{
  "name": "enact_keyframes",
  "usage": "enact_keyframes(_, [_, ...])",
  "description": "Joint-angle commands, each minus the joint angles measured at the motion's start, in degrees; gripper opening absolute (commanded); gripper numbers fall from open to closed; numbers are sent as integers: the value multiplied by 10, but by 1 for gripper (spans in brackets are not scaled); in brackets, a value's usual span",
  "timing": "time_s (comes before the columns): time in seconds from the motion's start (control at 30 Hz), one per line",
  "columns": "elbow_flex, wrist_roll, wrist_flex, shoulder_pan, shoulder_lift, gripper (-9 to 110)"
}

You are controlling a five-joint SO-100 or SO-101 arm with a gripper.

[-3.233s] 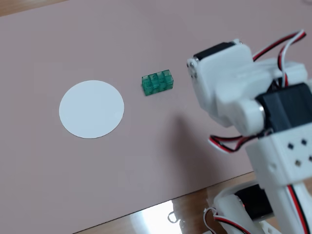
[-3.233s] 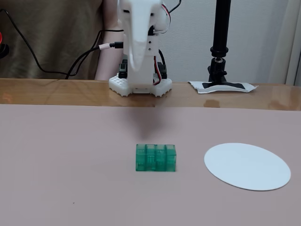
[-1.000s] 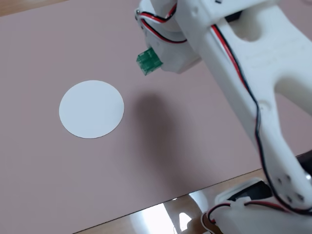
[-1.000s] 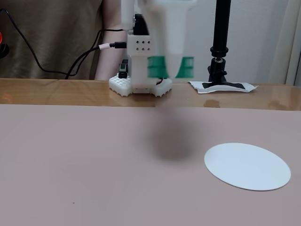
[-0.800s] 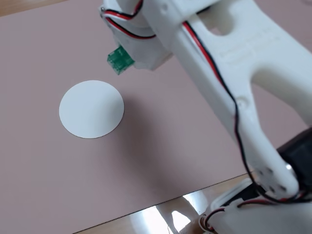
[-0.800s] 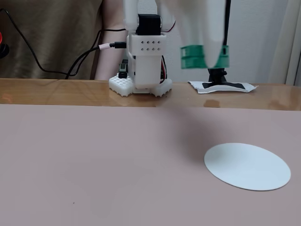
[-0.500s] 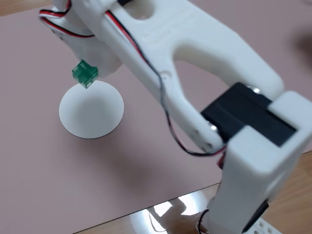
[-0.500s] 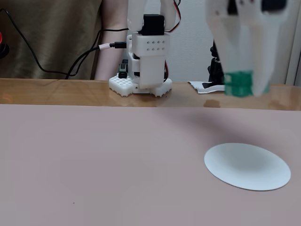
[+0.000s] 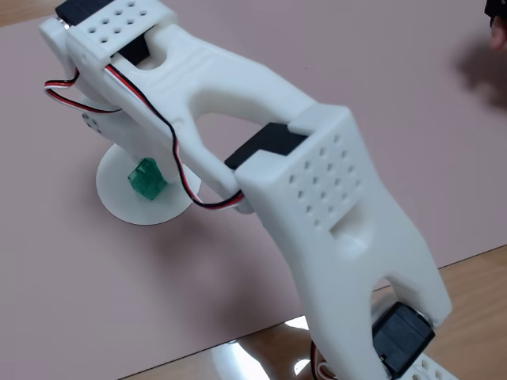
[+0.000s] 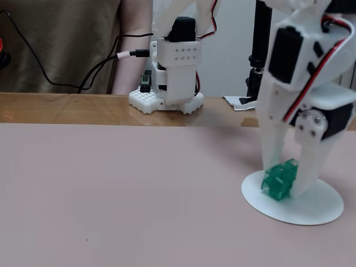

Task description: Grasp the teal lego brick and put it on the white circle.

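The white arm reaches out from its base [image 10: 166, 103] at the back of the table and bends down so that the gripper [image 10: 285, 186] stands over the white circle [image 10: 314, 208]. Between its two white fingers [image 10: 310, 167] sits the teal lego brick [image 10: 280, 179], tilted with one corner lowest, and the jaws are closed against its sides, so the gripper is grasping the brick. The brick's lowest edge looks to be touching, or just above, the left part of the disc in a fixed view; which of the two cannot be told from that angle.

In a fixed view from above and behind the arm, the teal lego brick [image 9: 146, 179] shows as a small green block inside the outline of the white circle [image 9: 127, 207], near its middle, with the arm's upper link [image 9: 214, 87] crossing over the disc's top edge and hiding the fingertips. A red, black and white cable [image 9: 170, 146] runs along that link down towards the perforated white motor housing [image 9: 333, 182].

The disc lies flat on the pink table mat [image 10: 111, 194], which ends at a glossy wooden strip [image 10: 67, 108] along the far side. Behind that strip a black camera pole [image 10: 260, 50] rises from a taped foot, and black cables [image 10: 61, 78] trail in front of a person in an olive shirt [image 10: 67, 39]
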Motion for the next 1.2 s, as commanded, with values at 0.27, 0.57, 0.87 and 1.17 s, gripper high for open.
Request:
enact_keyframes(0.27, [-19,5,26,-20,50,26])
enact_keyframes(0.57, [-10,32,44,-10,250,23])
enact_keyframes(0.87, [141,83,16,51,518,5])
enact_keyframes(1.17, [421,56,-89,147,848,4])
